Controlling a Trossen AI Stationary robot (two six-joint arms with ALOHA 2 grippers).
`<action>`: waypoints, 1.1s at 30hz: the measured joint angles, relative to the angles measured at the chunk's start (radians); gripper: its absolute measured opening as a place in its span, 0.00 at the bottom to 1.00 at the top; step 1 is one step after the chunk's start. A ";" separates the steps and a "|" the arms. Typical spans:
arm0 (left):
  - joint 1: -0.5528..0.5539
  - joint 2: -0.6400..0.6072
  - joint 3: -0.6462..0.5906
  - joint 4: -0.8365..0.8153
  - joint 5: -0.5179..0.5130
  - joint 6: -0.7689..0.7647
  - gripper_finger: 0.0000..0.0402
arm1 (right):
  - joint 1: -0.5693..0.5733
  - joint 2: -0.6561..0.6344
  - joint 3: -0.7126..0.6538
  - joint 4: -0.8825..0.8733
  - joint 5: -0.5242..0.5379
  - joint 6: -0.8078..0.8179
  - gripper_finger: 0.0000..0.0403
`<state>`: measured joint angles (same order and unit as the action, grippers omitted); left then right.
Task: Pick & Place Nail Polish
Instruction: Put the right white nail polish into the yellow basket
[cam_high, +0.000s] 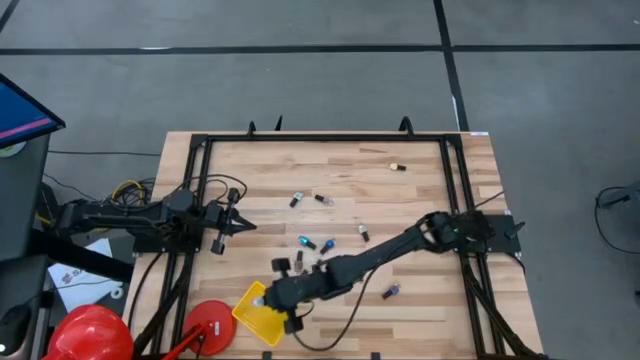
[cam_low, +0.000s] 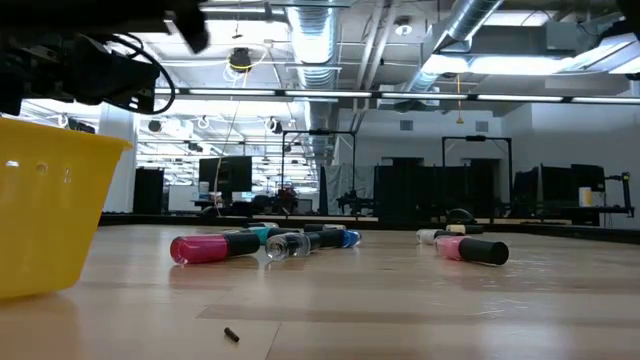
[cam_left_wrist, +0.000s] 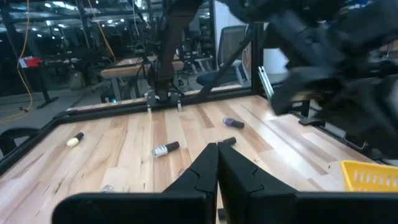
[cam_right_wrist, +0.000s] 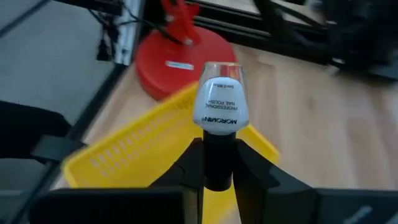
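R tool (cam_right_wrist: 214, 177) over the yellow bin (cam_right_wrist: 124, 152) near table's (cam_high: 420, 170) front edge, fingers clamped on dark cap of a clear nail polish bottle (cam_right_wrist: 221, 99) (label side toward wrist cam). L tool (cam_high: 240, 224) at left side of table, fingers pressed together, holding nothing. Other nail polish bottles (cam_high: 328, 243) lie scattered mid-table, apart from bin. Red round base (cam_high: 208, 325) just beside bin.

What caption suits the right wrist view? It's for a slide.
Right gripper holds a clear nail polish bottle by its cap above the yellow bin.

Right claw (cam_right_wrist: 214, 177) holds a bottle (cam_right_wrist: 221, 106) above the bin (cam_right_wrist: 134, 152).
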<state>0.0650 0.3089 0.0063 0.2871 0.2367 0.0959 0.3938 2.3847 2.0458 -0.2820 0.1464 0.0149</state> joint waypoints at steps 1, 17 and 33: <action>0.000 0.003 0.000 0.001 0.000 0.000 0.00 | 0.000 0.025 0.035 -0.003 -0.017 0.000 0.11; 0.000 0.014 0.000 0.014 0.000 0.000 0.00 | -0.005 0.160 0.153 -0.054 -0.079 0.038 0.12; 0.000 0.014 0.000 0.023 0.000 0.000 0.00 | -0.004 0.205 0.152 -0.075 -0.079 0.049 0.16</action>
<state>0.0649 0.3228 0.0062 0.3102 0.2367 0.0959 0.3898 2.5893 2.1979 -0.3568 0.0669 0.0634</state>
